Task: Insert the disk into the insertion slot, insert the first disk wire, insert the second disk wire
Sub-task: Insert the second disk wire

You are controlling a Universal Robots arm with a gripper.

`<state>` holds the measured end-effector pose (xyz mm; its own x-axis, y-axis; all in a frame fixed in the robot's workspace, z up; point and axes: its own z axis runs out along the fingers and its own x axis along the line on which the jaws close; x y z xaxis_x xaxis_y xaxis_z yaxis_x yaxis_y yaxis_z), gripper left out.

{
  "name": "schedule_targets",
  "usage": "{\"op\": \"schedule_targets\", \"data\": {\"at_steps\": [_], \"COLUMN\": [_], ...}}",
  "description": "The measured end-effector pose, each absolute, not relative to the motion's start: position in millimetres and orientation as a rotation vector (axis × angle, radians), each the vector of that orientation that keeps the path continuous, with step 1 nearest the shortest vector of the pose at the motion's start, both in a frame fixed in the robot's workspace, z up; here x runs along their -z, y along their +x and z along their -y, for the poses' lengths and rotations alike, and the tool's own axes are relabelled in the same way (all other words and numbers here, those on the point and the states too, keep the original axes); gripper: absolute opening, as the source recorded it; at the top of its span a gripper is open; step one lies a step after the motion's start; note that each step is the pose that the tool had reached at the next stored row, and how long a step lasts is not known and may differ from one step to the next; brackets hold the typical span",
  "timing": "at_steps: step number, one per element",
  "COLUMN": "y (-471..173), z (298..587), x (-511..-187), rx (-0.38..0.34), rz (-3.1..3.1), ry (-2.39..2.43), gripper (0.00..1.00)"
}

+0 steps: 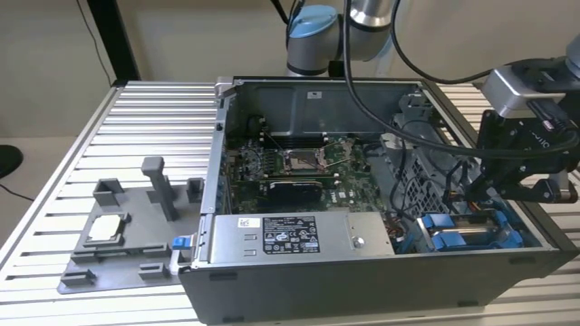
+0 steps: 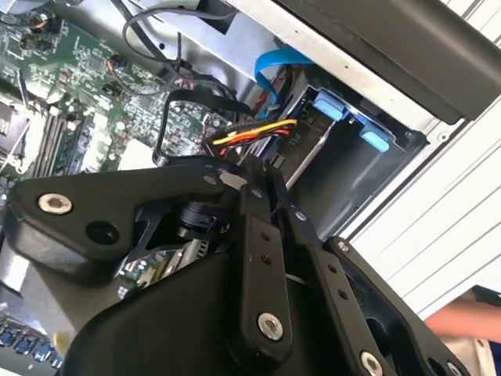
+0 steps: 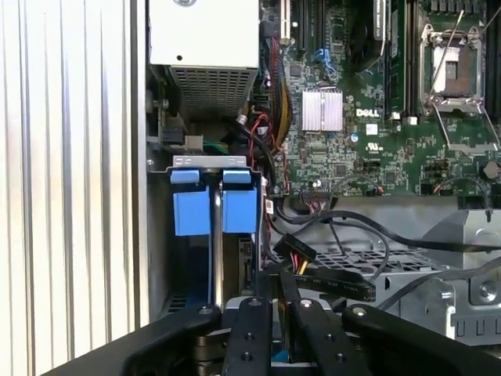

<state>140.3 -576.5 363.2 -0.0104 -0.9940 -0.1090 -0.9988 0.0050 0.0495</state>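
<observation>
Two tool (image 3: 283,313) fingers stood pressed together, hung beside insertion slot (image 3: 213,200); wire connector (image 3: 296,252) just ahead.

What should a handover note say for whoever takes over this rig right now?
Gripper: fingers close together over the drive bay end of the open computer case, beside a black connector with red, yellow and black wires; whether it grips anything cannot be told.
Disk: seated in the insertion slot, blue carrier tabs showing.
Done: disk insertion.
Left: no wire looks plugged into the disk, though its connector end is hidden.
</observation>
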Motion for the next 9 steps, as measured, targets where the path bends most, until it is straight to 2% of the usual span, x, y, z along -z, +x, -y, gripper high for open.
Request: {"op": "schedule_targets", "data": {"at_steps": [9], "y": [135.5], "z": [581.5], "x": [-359.9], "rx": [-0.118], "rz": [-2.170], "ry": [-2.182], "gripper": [0.00]}}
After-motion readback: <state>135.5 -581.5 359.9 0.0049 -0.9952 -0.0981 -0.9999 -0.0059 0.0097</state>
